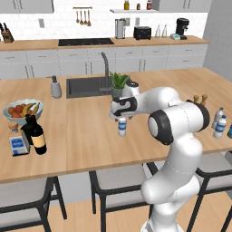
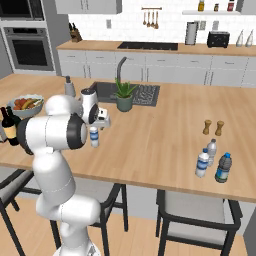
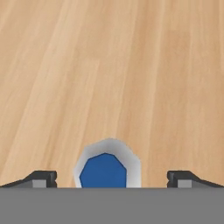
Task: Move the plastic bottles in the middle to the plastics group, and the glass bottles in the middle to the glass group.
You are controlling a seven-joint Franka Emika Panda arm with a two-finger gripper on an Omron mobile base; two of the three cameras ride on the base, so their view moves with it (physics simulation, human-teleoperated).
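Observation:
One small clear plastic bottle (image 1: 122, 127) (image 2: 94, 136) with a blue label stands upright mid-counter. My gripper (image 1: 120, 116) (image 2: 101, 123) hangs right over its top, open. In the hand view the bottle (image 3: 105, 169) shows from above, centred between the two wide-apart fingertips (image 3: 42, 178) of the gripper (image 3: 112, 179). The plastics group (image 1: 219, 123) (image 2: 212, 160) stands at the counter's right end. At the left end the tall dark wine bottle (image 1: 38, 135) (image 2: 9, 125) stands upright beside a second tall dark bottle (image 1: 27, 128) and the square clear bottle (image 1: 18, 143) of the glass group.
A fruit bowl (image 1: 22, 110) (image 2: 26, 104) sits behind the glass group. A grey soap dispenser (image 1: 55, 87), the sink (image 1: 86, 86) with its faucet and a potted plant (image 1: 118, 84) (image 2: 124, 96) lie behind the gripper. Two brown shakers (image 2: 213, 127) stand near the plastics group.

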